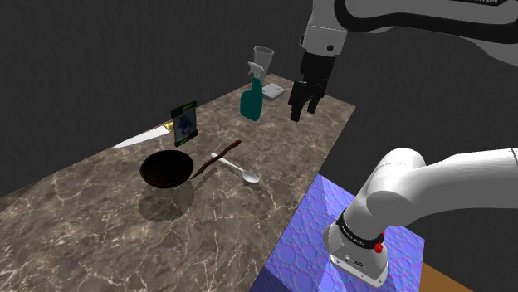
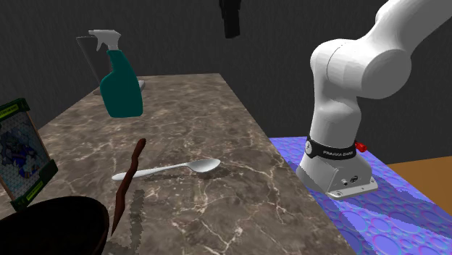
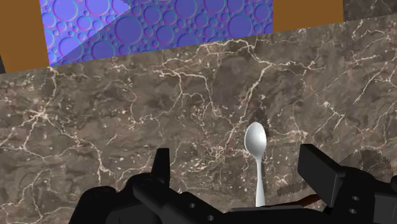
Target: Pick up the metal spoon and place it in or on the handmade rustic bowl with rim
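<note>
Hovering high with gripper (image 1: 302, 106) spread wide and empty; framing the spoon (image 3: 256, 156) between the fingers (image 3: 318, 170), likely lined up to straddle its handle.

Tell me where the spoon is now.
The spoon lies flat on the marbled counter, just to the shoulder view's right of the dark bowl, beside the brown stick.

The scene is dim: the walls (image 1: 100, 66) beyond the dark bowl (image 1: 168, 169) are dark grey. Light falls from above, so the bowl drops a soft round shadow on the marble counter (image 1: 100, 224) just beside itself, toward the shoulder camera. Near the bowl the spoon (image 1: 239, 170) gleams pale, and the white arm (image 1: 448, 187) is brightest
</note>
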Controlling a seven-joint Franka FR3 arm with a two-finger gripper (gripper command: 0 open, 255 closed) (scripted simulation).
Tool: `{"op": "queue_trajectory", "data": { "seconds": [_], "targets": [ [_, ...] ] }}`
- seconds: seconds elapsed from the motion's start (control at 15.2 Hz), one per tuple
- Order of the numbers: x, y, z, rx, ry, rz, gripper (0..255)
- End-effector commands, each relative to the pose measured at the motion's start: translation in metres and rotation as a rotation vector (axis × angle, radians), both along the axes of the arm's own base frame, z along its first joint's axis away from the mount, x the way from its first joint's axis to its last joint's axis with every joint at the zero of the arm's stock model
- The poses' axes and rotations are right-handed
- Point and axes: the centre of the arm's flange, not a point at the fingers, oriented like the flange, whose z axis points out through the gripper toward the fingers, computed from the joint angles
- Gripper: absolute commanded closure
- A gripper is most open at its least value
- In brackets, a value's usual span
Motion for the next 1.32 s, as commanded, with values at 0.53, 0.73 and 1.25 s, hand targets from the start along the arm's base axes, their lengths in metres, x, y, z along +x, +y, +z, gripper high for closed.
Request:
{"op": "queue_trajectory", "data": {
  "seconds": [0.53, 0.73, 1.25],
  "targets": [
    [0.068, 0.035, -0.075, 0.030, 0.018, 0.054, 0],
    [0.092, 0.050, -0.103, 0.041, 0.025, 0.074, 0],
    [0.156, 0.093, -0.178, 0.071, 0.042, 0.128, 0]
  ]
}}
